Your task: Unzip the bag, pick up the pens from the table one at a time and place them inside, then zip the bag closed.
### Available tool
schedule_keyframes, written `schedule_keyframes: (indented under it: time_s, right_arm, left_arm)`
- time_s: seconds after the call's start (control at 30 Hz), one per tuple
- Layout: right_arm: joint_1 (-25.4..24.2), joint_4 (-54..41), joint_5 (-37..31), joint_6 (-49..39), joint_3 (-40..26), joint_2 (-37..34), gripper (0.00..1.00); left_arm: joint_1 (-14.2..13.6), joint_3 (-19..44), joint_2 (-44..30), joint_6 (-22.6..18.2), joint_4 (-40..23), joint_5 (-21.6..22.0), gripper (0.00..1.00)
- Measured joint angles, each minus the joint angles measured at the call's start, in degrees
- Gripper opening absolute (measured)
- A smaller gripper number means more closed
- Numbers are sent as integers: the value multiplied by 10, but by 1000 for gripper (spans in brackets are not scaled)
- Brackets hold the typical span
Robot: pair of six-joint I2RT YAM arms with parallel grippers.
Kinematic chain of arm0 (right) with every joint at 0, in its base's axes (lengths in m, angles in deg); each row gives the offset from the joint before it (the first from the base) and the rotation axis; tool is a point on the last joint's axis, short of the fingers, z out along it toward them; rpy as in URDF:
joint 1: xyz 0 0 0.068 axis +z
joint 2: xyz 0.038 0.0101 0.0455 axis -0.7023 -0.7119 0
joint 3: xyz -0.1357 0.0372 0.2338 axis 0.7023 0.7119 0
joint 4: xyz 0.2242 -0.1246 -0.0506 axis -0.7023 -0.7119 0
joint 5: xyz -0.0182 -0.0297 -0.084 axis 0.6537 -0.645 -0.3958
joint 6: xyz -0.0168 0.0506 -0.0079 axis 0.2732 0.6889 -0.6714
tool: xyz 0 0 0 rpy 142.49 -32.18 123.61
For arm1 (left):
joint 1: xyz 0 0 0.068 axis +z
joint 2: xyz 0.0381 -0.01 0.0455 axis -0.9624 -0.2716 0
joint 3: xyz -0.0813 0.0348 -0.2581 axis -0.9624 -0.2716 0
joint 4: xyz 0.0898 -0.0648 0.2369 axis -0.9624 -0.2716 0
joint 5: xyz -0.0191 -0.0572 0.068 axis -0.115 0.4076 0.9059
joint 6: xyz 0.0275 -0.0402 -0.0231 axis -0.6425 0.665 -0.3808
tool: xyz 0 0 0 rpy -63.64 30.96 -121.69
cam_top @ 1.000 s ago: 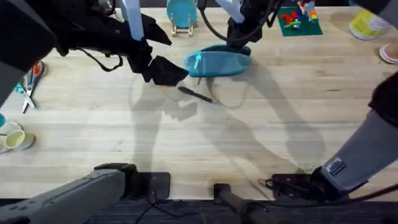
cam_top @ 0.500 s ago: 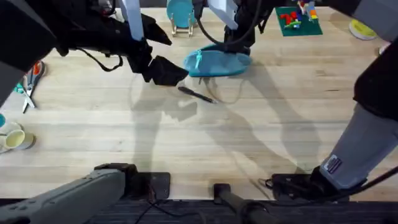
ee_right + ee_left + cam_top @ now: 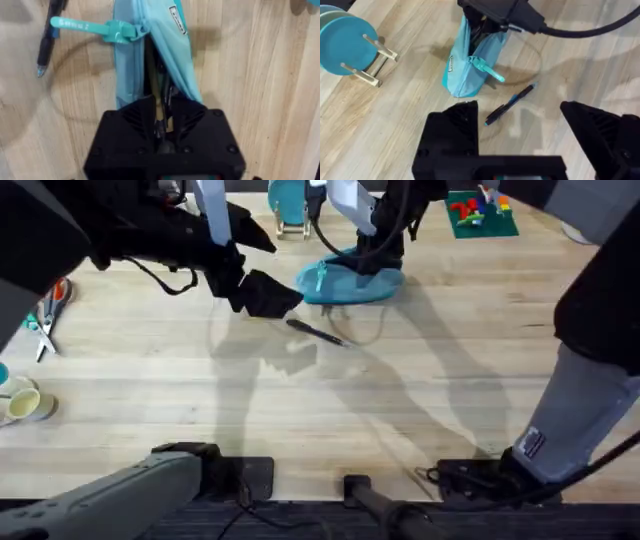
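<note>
The light turquoise-blue soft fabric pouch (image 3: 350,280) lies on the far middle of the light wooden plank table (image 3: 300,410), its zipper open along the top, the teal pull tab (image 3: 95,27) sticking out at the end nearer the left arm. The right gripper (image 3: 378,252) stands over the far end of the pouch; in the right wrist view its two black fingers (image 3: 150,117) reach down into the open slit, close together, with a slim object between them whose identity cannot be made out, so it is not clear whether they clamp anything. One slim dark pen (image 3: 316,331) lies flat on the table just in front of the pouch, apart from it, lying at a slant; in the left wrist view (image 3: 510,104) it shows a bluish tip at one end. The left gripper (image 3: 262,295) hovers left of the pouch and beyond the pen, touching neither; in the left wrist view its black fingers (image 3: 452,130) are spread wide apart, nothing between them. A round teal object on a wooden stand (image 3: 291,202) sits behind the pouch at the far edge. Orange- and teal-handled scissors (image 3: 45,315) lie near the left edge of the table.
</note>
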Motion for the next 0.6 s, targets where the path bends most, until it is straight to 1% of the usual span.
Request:
schedule_keyframes:
  time_s: [0.07, 0.1, 0.13, 0.17, 0.27, 0.3, 0.33, 0.37, 0.6]
  right_arm:
    - [2, 0, -1, 0, 0, 0, 189]
    - [3, 0, -2, 2, 0, 0, 228]
    - [4, 0, -2, 3, 0, 0, 297]
    - [4, 0, -2, 3, 0, 0, 405]
    - [6, -2, -2, 2, 0, 0, 842]
    - [7, -2, -2, 2, 0, 0, 952]
    - [7, -3, -2, 3, 0, 0, 983]
    - [8, -4, -2, 2, 0, 0, 991]
    - [8, -5, -2, 2, 0, 0, 996]
  left_arm:
    - [0, 0, 0, 0, 0, 0, 993]
    - [0, 0, 0, 0, 0, 0, 993]
    - [0, 0, 0, 0, 0, 0, 993]
    - [0, 0, 0, 0, 0, 0, 993]
    - [0, 0, 0, 0, 0, 0, 992]
    - [0, 0, 0, 0, 0, 0, 992]
    - [0, 0, 0, 0, 0, 0, 993]
    - [0, 0, 0, 0, 0, 0, 993]
    - [0, 0, 0, 0, 0, 0, 993]
